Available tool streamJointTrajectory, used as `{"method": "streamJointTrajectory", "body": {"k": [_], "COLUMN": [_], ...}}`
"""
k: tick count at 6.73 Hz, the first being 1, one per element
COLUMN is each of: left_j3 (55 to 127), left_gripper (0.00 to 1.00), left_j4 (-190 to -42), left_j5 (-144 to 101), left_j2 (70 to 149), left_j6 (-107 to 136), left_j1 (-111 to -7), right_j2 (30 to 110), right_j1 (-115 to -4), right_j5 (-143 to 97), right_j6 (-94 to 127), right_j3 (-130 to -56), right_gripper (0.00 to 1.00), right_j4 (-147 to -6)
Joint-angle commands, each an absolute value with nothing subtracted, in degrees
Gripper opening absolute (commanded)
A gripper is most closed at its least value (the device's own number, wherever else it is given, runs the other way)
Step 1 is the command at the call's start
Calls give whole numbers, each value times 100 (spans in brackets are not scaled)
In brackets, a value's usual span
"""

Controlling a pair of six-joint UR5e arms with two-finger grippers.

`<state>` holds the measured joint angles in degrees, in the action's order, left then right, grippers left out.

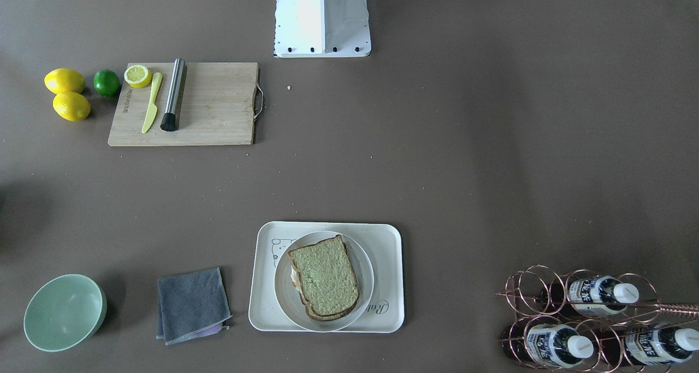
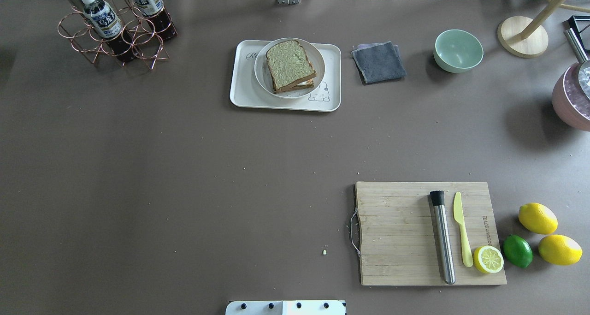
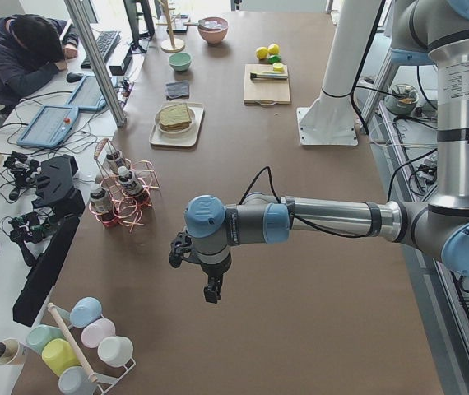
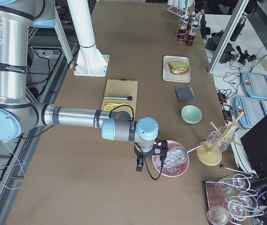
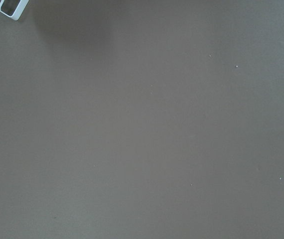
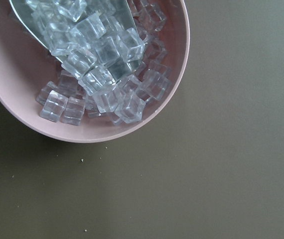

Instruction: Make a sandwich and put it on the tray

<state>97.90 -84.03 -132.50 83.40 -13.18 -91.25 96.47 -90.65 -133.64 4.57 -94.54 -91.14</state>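
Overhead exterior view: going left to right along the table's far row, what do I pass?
Rack of bottles → tray holding the plate and sandwich → grey cloth → green bowl → round wooden base → pink bowl.

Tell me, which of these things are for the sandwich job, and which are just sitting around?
For the job: sandwich, tray, round plate under the sandwich.

Just lying about: cutting board, yellow knife, metal rod, lemons, lime, grey cloth, green bowl, bottle rack, pink bowl of ice.

The sandwich lies on a plate on the tray, a cloth just beside it.
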Motion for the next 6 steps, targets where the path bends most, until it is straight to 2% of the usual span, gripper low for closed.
{"method": "streamJointTrajectory", "body": {"k": [1,6], "left_j3": [9721,9712], "left_gripper": [98,98], "left_j4": [-8429,-8429], "left_j5": [-13280,-13280], "left_j2": [8332,8332], "left_j6": [-1318,-1318], "left_j1": [-9132,-9132], "right_j2": [9659,9712], "right_j1": [-9062,-9062], "right_j5": [-13447,-13447], "right_j6": [457,439], "right_j3": [-9448,-9422], "right_gripper": [100,100], "right_j4": [-9114,-9114]}}
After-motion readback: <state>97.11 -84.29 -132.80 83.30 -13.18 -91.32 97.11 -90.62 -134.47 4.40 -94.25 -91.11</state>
